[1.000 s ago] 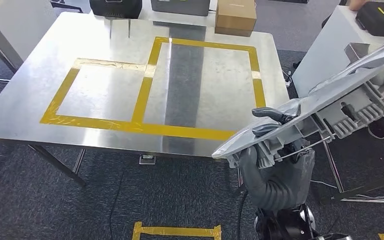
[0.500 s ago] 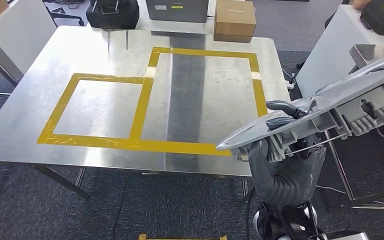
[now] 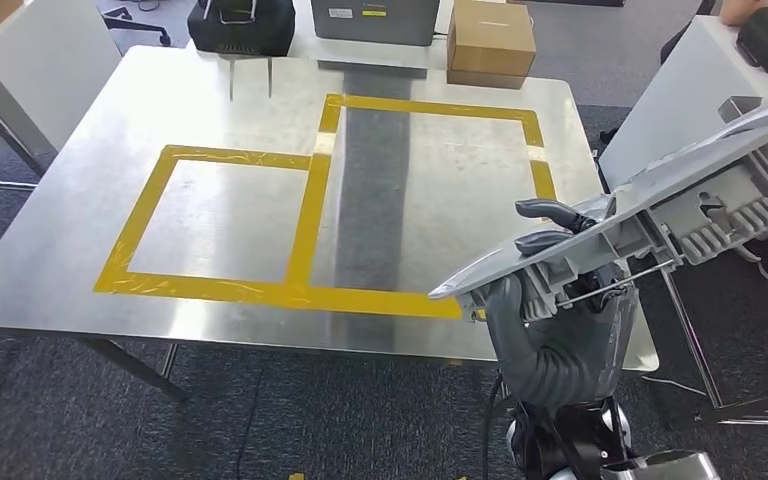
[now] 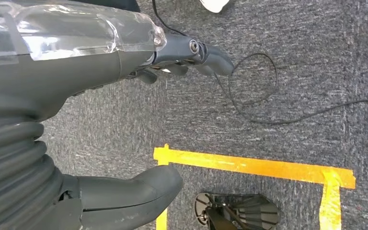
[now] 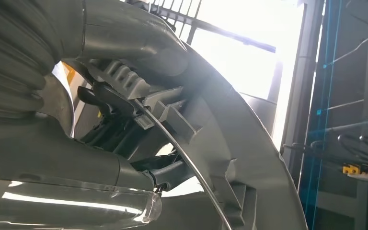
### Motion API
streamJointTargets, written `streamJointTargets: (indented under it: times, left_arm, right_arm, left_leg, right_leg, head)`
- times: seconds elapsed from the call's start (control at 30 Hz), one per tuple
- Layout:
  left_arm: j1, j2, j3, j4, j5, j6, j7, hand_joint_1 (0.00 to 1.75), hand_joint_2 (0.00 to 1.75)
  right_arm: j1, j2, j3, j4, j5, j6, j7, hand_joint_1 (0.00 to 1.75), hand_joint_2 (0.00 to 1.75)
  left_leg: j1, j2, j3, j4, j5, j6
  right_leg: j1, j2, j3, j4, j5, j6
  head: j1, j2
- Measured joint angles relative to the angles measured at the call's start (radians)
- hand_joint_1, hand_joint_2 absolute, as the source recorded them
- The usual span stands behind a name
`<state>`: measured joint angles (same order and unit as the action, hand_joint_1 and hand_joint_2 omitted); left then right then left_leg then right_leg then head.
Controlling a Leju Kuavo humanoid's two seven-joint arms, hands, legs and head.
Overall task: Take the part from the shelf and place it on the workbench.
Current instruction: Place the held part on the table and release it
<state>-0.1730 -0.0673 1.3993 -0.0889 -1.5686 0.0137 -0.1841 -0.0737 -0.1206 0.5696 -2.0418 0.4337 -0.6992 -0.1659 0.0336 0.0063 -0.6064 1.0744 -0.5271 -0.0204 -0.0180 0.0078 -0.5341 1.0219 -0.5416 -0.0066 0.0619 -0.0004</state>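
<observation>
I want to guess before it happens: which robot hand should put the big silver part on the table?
The right hand. It already grips the silver part over the workbench's near right corner. The left hand hangs down over the carpet floor, holding nothing.

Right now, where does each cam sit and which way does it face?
Head view: high on the body, looking forward and down at the workbench; right hand holds the part.
Left wrist view: behind the left hand, facing carpet with yellow tape.
Right wrist view: behind the right hand, facing the part's ribbed underside.
Shared: head and right wrist views both show the held part.
</observation>
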Motion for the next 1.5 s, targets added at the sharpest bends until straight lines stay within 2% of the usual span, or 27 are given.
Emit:
streamJointTargets:
  times: [0.1,0.2,0.27,0.4,0.5,0.6,0.67,0.87,1.0,1.23,1.5]
  left_arm:
    - [0.0,0.0,0.0,0.0,0.0,-0.005,0.005,0.0,1.75]
    - [0.0,0.001,0.0,0.0,0.0,-0.011,0.002,0.0,1.75]
    - [0.0,0.0,0.0,0.0,0.0,-0.015,-0.004,0.0,1.75]
    - [0.0,-0.002,-0.001,0.0,0.0,-0.028,-0.01,0.0,1.75]
    - [0.0,-0.007,-0.003,0.0,0.0,-0.036,-0.012,0.0,1.75]
    - [0.0,-0.014,-0.004,0.0,0.0,-0.047,-0.013,0.0,1.75]
    - [-0.002,-0.02,-0.004,0.0,0.0,-0.051,-0.01,0.0,1.75]
    - [-0.005,-0.033,-0.004,0.0,0.0,-0.056,-0.007,0.0,1.75]
    - [-0.007,-0.04,-0.005,0.0,0.0,-0.066,-0.001,0.0,1.75]
    - [-0.012,-0.053,-0.015,0.0,0.0,-0.076,0.038,0.0,1.75]
    - [-0.021,-0.056,-0.037,0.0,0.0,-0.08,0.05,0.0,1.75]
  right_arm:
    - [-0.017,-0.021,0.002,-0.001,0.03,0.014,0.063,1.75,1.75]
    - [-0.053,-0.055,0.006,-0.004,0.085,0.078,0.16,1.75,1.75]
    - [-0.096,-0.083,0.013,-0.009,0.13,0.171,0.243,1.75,1.75]
    - [-0.236,-0.145,0.039,-0.018,0.172,0.426,0.422,1.75,1.75]
    - [-0.37,-0.183,0.074,-0.017,0.143,0.598,0.525,1.75,1.75]
    - [-0.514,-0.199,0.122,0.002,0.078,0.765,0.612,1.75,1.75]
    - [-0.611,-0.201,0.16,0.036,0.041,0.833,0.648,1.75,1.75]
    - [-0.744,-0.204,0.239,0.104,0.016,0.871,0.672,1.75,1.75]
    - [-0.854,-0.201,0.311,0.187,0.0,0.959,0.712,1.75,1.75]
    - [-1.022,-0.147,0.444,0.504,-0.005,1.072,0.705,1.75,1.75]
    - [-1.065,-0.076,0.533,0.96,0.07,1.058,0.643,1.75,1.75]
  left_leg:
    - [-0.002,-0.004,0.0,0.0,-0.001,0.002]
    - [-0.004,-0.005,0.0,0.0,0.0,0.004]
    - [-0.004,-0.004,0.0,0.0,0.0,0.006]
    - [-0.005,-0.002,0.001,-0.002,0.003,0.01]
    - [-0.006,-0.001,0.001,-0.004,0.006,0.011]
    - [-0.006,0.005,0.001,-0.006,0.007,0.011]
    - [-0.006,0.008,0.003,-0.007,0.007,0.011]
    - [-0.006,0.009,0.003,-0.009,0.008,0.012]
    - [-0.006,0.011,0.002,-0.01,0.008,0.012]
    - [-0.006,0.015,0.002,-0.011,0.008,0.012]
    - [-0.005,0.01,0.002,-0.011,0.008,0.012]
  right_leg:
    - [-0.001,-0.002,0.002,-0.004,0.0,0.005]
    - [-0.004,-0.003,0.003,-0.007,0.001,0.025]
    - [-0.005,-0.002,0.004,-0.009,0.002,0.033]
    - [-0.005,-0.002,0.003,-0.009,0.004,0.037]
    - [-0.004,-0.003,0.003,-0.009,0.005,0.039]
    - [-0.004,-0.002,0.002,-0.008,0.006,0.04]
    - [-0.004,-0.001,0.002,-0.008,0.006,0.04]
    - [-0.004,-0.001,0.002,-0.008,0.006,0.04]
    - [-0.004,0.0,0.001,-0.009,0.006,0.04]
    - [-0.004,0.0,0.001,-0.009,0.006,0.04]
    - [-0.004,-0.002,0.001,-0.01,0.006,0.04]
  head:
    - [0.004,0.0]
    - [0.006,0.0]
    - [0.007,0.0]
    - [0.004,0.0]
    - [0.003,0.0]
    - [0.002,0.0]
    - [0.0,0.0]
    - [0.0,0.0]
    - [0.0,0.0]
    - [0.0,0.0]
    - [0.0,0.0]
